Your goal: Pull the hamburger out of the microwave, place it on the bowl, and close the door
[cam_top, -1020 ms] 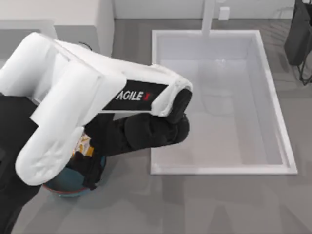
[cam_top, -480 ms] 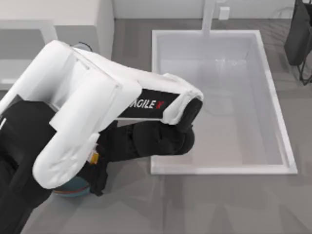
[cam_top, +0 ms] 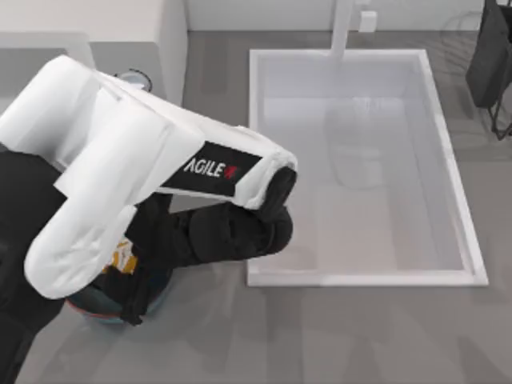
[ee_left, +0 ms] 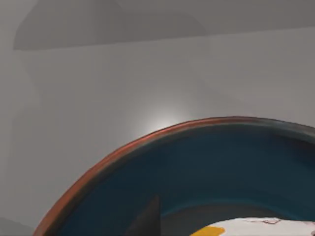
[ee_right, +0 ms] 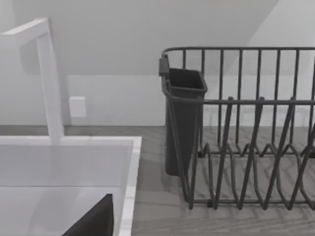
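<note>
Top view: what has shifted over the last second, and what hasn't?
The left arm swung right and down the frame half a second ago, then came back left, ending about where it began, over the bowl at the table's front left. The hamburger peeks out beneath it, above the bowl; the left wrist view shows it inside the bowl. The sink and microwave stayed put.
</note>
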Action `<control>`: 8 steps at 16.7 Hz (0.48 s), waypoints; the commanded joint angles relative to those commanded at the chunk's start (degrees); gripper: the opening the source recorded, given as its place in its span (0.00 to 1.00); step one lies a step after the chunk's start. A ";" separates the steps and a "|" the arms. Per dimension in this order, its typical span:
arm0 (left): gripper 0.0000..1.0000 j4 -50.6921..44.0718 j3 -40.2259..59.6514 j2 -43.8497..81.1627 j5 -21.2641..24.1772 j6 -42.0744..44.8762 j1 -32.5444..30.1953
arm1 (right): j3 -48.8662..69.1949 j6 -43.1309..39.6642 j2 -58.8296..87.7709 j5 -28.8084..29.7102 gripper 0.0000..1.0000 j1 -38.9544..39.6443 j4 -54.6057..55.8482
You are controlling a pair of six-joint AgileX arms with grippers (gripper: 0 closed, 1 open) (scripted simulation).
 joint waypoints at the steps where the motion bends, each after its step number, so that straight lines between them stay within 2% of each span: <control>1: 0.00 0.45 -0.45 0.01 -0.14 0.22 0.21 | 0.00 0.00 0.00 0.00 1.00 0.00 0.00; 4: 0.00 0.47 -0.46 0.01 -0.15 0.23 0.22 | 0.00 0.00 0.00 0.00 1.00 0.00 0.00; 8: 0.30 0.47 -0.46 0.01 -0.15 0.23 0.22 | 0.00 0.00 0.00 0.00 1.00 0.00 0.00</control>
